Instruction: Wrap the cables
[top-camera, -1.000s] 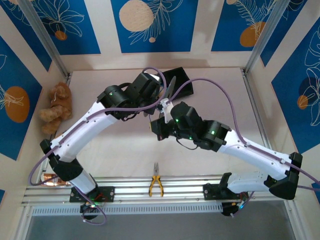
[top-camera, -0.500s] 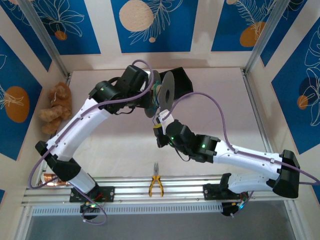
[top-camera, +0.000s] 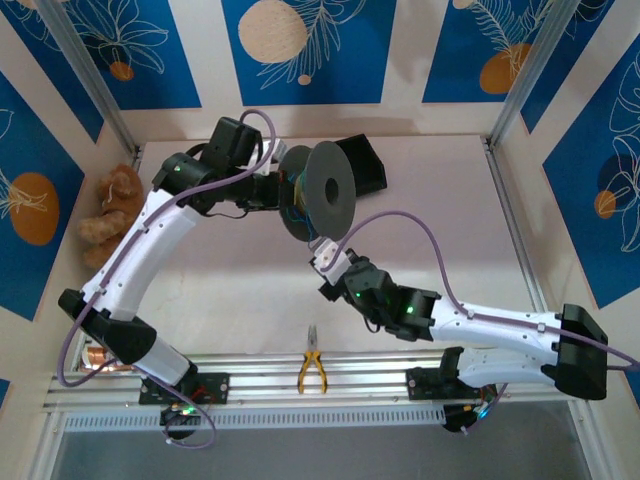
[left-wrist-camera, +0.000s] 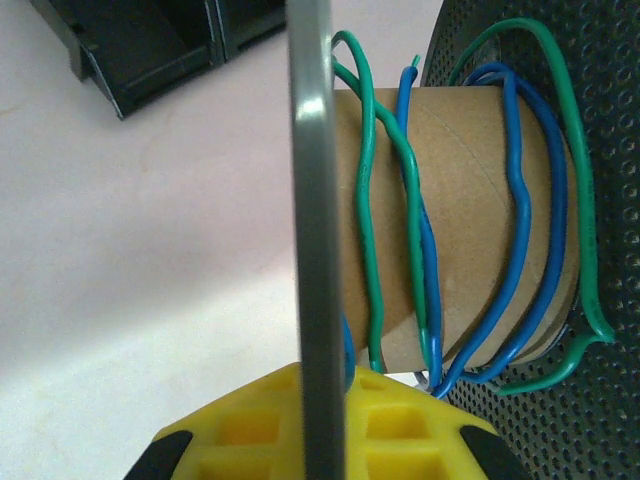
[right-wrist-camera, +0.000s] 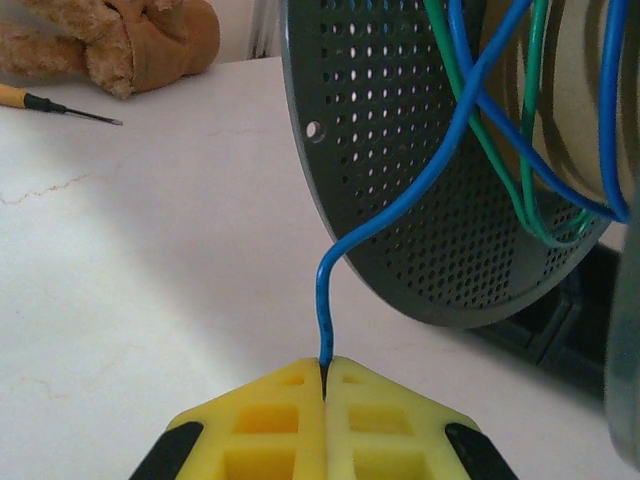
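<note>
Cables (left-wrist-camera: 362, 180), green and blue, sit in slack turns on the spool (top-camera: 325, 187) my left pincer (left-wrist-camera: 322, 385) clamps by its flange (left-wrist-camera: 310, 200), and my right pincer (right-wrist-camera: 324, 375), closed on the blue end (right-wrist-camera: 322, 320), could lose it or let loops slide off if tension drops.

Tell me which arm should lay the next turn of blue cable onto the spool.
Right. The right gripper is shut on the loose end of the blue cable, below the spool; the left gripper is occupied clamping the spool's flange.
</note>
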